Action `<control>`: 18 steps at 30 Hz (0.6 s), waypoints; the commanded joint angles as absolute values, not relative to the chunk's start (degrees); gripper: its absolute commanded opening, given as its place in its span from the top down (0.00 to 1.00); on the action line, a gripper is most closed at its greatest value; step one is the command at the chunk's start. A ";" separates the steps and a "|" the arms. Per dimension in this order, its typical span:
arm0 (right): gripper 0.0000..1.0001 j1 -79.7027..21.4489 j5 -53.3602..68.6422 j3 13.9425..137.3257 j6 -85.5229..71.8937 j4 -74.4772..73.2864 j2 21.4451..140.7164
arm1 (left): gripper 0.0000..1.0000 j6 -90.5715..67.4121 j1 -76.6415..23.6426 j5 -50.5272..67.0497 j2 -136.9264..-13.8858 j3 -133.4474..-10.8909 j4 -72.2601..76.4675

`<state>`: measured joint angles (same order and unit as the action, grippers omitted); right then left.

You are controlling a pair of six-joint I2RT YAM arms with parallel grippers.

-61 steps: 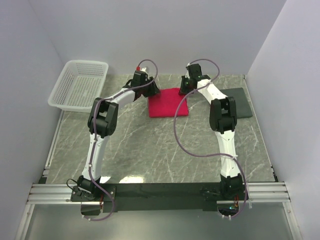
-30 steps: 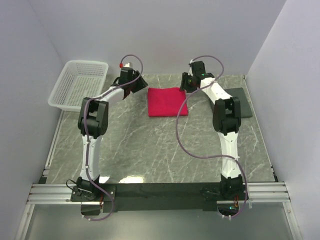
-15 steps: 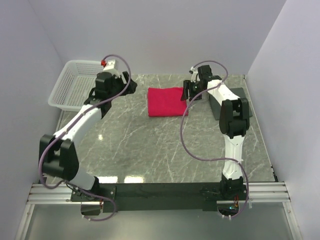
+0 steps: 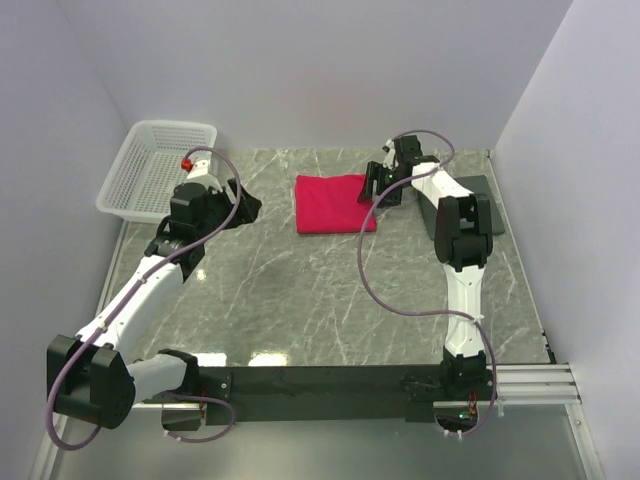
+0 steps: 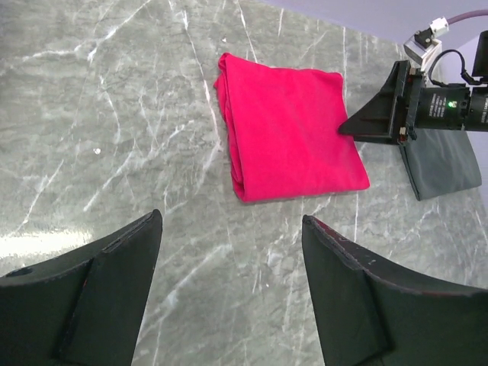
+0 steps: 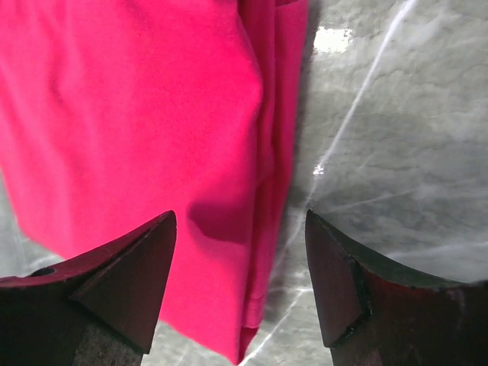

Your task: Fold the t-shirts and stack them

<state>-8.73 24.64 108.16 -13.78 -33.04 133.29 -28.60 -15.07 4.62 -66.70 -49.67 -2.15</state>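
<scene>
Lying folded at the table's (image 4: 300, 290) far middle, the t-shirt (image 4: 335, 203) runs slightly longer left to right. The right gripper (image 6: 240, 216) hovers over its right edge, jaws apart — the left gripper (image 5: 231, 223), also spread and empty, is well to its left.

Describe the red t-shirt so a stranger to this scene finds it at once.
On the grey marble table, look at the far middle, between the white mesh basket and a dark grey folded cloth. There lies the t-shirt, a flat folded rectangle, the only crimson thing.
</scene>
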 commanded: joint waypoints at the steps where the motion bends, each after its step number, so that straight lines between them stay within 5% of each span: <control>1: 0.25 -8.44 25.40 110.04 -16.17 -32.87 135.09 | 0.21 -30.23 -14.85 4.39 -65.04 -49.22 -2.98; 18: 0.39 -12.13 25.85 107.84 -21.35 -33.49 136.32 | 0.22 -33.40 -14.85 7.65 -65.13 -48.25 -1.32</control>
